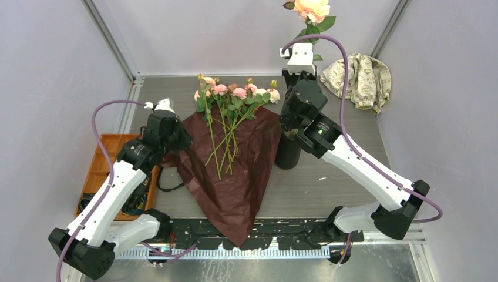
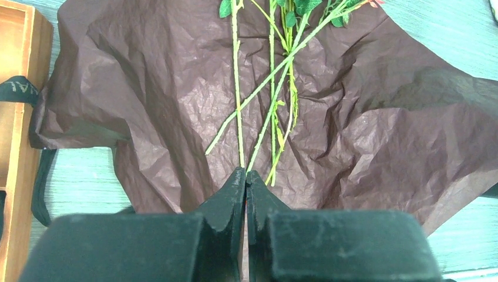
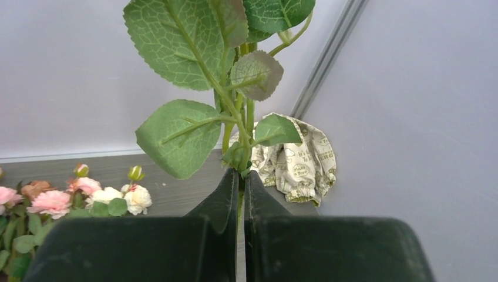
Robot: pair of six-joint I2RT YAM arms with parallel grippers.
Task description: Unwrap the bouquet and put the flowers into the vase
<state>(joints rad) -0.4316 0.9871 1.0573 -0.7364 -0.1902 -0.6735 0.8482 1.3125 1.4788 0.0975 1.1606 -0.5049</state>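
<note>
Single rose gripped over the vase; remaining flowers lie on the opened paper.
The right gripper [image 3: 241,175] pinches one rose stem [image 3: 250,120] upright above the vase [image 1: 287,156]. The right arm [image 1: 352,157] hides the vase's mouth, so a blind lowering could miss it or tip the narrow cylinder. The left gripper [image 2: 245,175], pressed together and empty, hangs over the wrapping paper [image 2: 147,106], near the flowers [image 1: 235,93]. The ribbon [image 2: 16,88] reads "AL"; the cloth [image 3: 300,165] print is not legible.

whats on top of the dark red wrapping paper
A loose bunch of flowers: their green stems cross the wrapping paper, blooms past its far edge. Whatever lies beneath the paper is covered.
</note>
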